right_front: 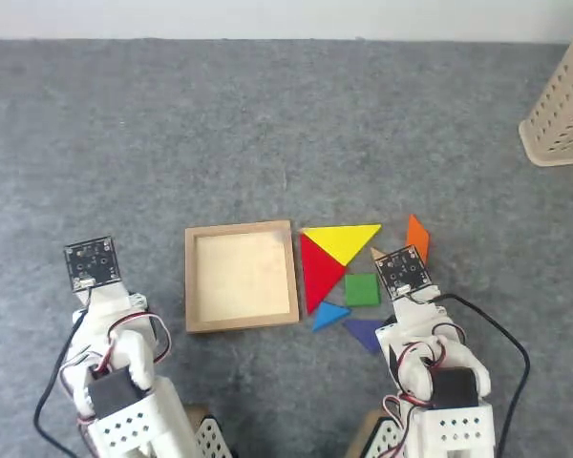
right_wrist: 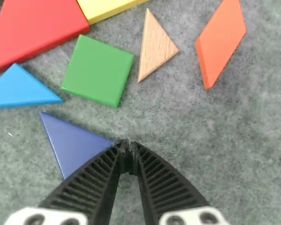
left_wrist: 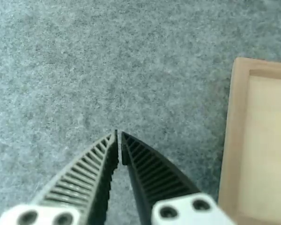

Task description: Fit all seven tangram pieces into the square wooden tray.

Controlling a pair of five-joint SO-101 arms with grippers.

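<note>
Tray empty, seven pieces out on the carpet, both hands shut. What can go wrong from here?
1. The pieces lie flat on the carpet. The right hand, shut at the edge of the dark blue triangle, may push it along rather than pinch it.
2. The red triangle abuts the yellow triangle and sits close to the tray wall. That likely leaves little finger room, and lifting one may drag the other.

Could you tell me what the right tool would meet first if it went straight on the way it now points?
The right tool, shut, would probably meet the grey mat first, right beside the dark blue triangle; if it skimmed above the mat, the green square comes next.
</note>
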